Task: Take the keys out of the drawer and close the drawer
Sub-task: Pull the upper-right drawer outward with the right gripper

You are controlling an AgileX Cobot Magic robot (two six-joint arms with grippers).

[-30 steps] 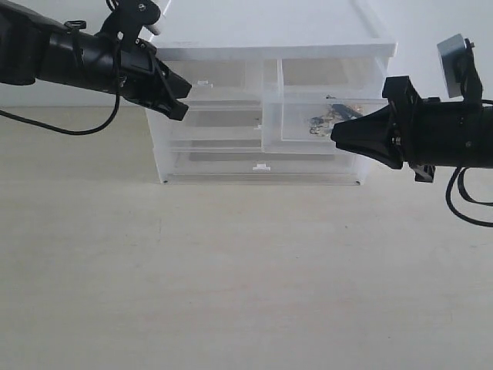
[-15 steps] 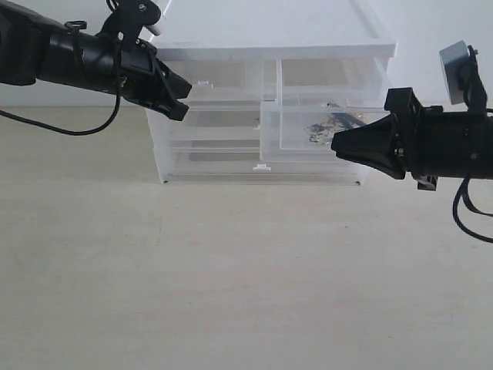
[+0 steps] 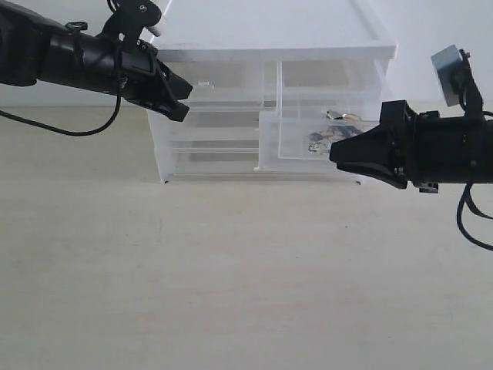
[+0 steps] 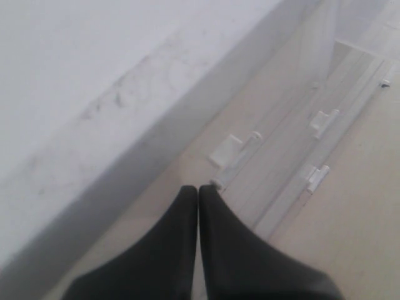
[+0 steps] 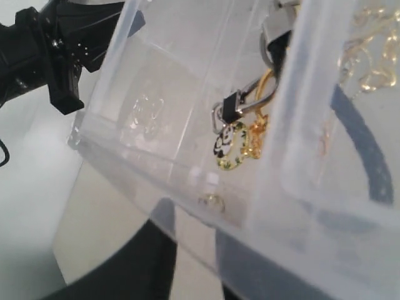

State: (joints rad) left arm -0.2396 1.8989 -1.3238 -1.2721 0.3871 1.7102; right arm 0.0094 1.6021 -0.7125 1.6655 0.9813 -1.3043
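The drawer (image 3: 320,139), the clear right one of the cabinet's top pair, stands pulled well out. The keys (image 3: 333,132) lie inside it; the right wrist view shows gold rings, a black clip and a round charm (image 5: 240,134) through the frosted wall (image 5: 156,119). My right gripper (image 3: 336,153) is at the drawer's front, its fingers slightly open. My left gripper (image 3: 183,99) is shut and empty beside the cabinet's upper left corner, its tips (image 4: 199,189) near the left drawer's tab (image 4: 226,151).
The white-topped cabinet (image 3: 269,35) stands at the back of the pale wooden table (image 3: 231,270). Its left half-width drawer (image 3: 219,81) and the two full-width drawers (image 3: 216,150) are closed. A black cable (image 3: 69,127) hangs from the left arm.
The drawer has slid further out of the cabinet, drawn by the right gripper, which has moved slightly down and toward the camera. The left arm has not moved.
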